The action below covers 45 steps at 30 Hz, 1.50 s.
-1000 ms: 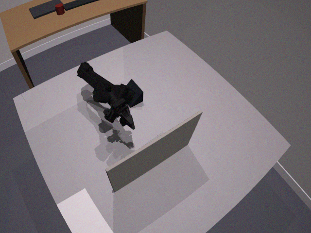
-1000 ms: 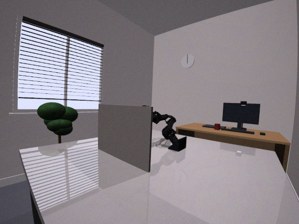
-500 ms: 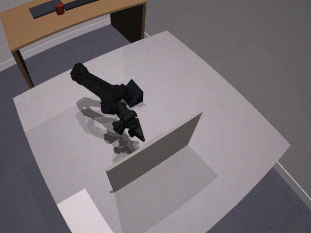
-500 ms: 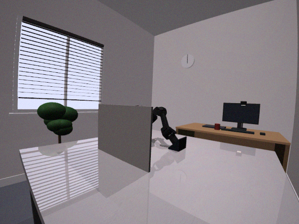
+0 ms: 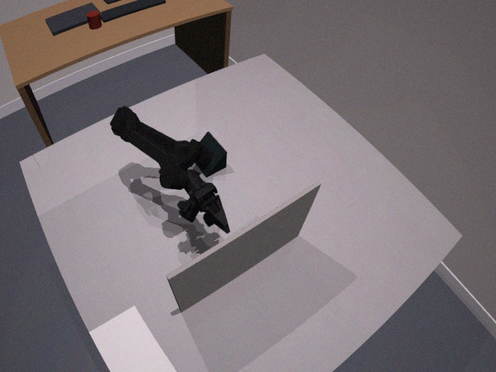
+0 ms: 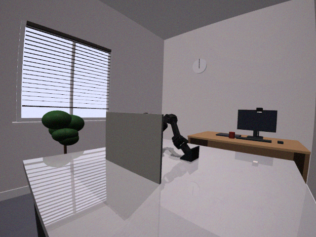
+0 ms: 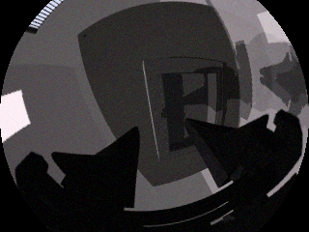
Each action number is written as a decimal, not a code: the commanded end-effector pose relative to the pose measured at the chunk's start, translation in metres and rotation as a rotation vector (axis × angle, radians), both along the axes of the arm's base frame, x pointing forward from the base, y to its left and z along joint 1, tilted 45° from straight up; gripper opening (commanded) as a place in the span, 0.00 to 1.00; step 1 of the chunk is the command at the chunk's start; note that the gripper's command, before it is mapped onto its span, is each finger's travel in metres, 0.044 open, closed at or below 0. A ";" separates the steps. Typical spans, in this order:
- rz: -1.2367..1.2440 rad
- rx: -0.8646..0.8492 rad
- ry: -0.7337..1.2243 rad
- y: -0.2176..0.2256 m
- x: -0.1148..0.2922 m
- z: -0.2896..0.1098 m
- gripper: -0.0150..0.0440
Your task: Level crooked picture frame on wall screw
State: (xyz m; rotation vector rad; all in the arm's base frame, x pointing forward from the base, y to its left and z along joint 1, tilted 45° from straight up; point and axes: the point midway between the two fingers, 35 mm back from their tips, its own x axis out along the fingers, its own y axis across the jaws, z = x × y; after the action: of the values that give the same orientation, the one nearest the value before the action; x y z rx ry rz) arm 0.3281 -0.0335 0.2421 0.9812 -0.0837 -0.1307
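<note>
A grey wall panel (image 5: 240, 252) (image 6: 132, 145) (image 7: 116, 65) stands upright on the white table (image 5: 360, 200). The picture frame (image 7: 173, 100) shows only in the wrist view, as a dark rectangular outline on the panel's arm-facing side, and it looks tilted there. The top and exterior views see only the panel's back and top edge, so the frame and the screw are hidden from them. My gripper (image 5: 218, 224) (image 7: 162, 127) is open, pointing roughly level at the panel's face close to the frame, with nothing between the fingers. In the exterior view only the arm (image 6: 176, 132) shows beside the panel.
The arm's base (image 5: 214, 153) (image 6: 190, 154) sits on the table behind the panel. A wooden desk (image 5: 48, 52) (image 6: 255, 146) with a monitor (image 6: 256, 121), keyboard and red cup (image 5: 94, 18) stands beyond the table. A plant (image 6: 63, 127) stands by the window.
</note>
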 end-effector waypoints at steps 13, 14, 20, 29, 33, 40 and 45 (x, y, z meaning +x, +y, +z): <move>0.005 -0.005 -0.001 -0.003 0.025 0.002 0.69; 0.005 -0.005 -0.001 -0.003 0.026 0.002 0.69; 0.005 -0.005 -0.002 -0.004 0.035 0.002 0.69; 0.005 -0.005 -0.002 -0.005 0.038 0.001 0.69; 0.005 -0.005 -0.002 -0.005 0.038 0.001 0.69; 0.005 -0.005 -0.002 -0.005 0.038 0.001 0.69; 0.005 -0.005 -0.002 -0.005 0.038 0.001 0.69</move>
State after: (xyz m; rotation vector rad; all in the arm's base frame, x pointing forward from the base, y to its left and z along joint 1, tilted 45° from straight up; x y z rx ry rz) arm 0.3660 -0.0389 0.2426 0.9809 -0.0835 -0.1308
